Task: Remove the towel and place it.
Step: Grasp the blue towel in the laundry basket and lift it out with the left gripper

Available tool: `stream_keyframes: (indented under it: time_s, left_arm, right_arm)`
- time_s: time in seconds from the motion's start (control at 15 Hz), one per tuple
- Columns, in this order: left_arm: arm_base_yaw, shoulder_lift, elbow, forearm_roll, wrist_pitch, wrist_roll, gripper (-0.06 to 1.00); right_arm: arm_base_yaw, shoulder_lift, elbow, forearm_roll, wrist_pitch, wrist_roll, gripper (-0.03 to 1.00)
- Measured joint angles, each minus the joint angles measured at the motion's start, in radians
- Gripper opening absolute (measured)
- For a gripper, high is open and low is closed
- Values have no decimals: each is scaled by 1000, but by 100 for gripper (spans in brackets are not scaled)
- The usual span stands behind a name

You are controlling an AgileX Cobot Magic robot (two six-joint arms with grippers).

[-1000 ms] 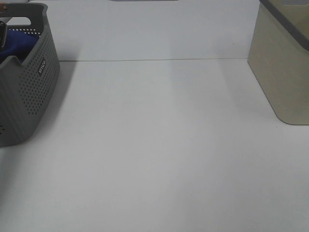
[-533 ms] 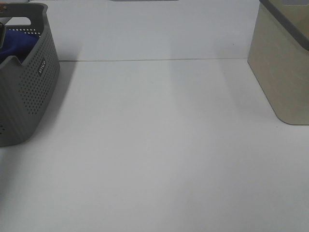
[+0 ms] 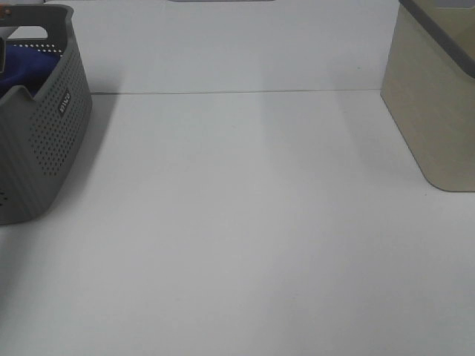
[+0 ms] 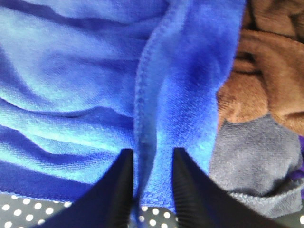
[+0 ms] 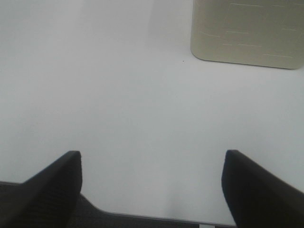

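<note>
Table (image 3: 245,222) overhead; wrist shows left gripper (image 4: 152,153) pinching towel (image 4: 71,95).

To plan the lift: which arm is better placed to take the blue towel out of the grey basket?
Left. The left fingers pinch a fold of the towel inside the basket. The right fingers hang open over the table, near the beige bin, away from the basket.

Lab-style test bench; bare white table (image 3: 245,222), white backdrop wall (image 3: 223,44); grey basket (image 3: 52,141), beige bin (image 3: 434,111).
</note>
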Motion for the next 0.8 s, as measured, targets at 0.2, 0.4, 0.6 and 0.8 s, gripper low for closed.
stream_keyframes:
  time_s: [0.2,0.4,0.6,0.8]
  left_arm:
    - [0,0,0,30,1,38,0]
    - [0,-1,0,62,23,18,0]
    - [0,-50,-13,67,70,-35,0]
    - [0,-154,-42,67,85,-96,0]
  right_arm:
    - [0,0,0,0,0,0,79]
    - [0,0,0,0,0,0,79]
    - [0,0,0,0,0,0,79]
    - [0,0,0,0,0,0,79]
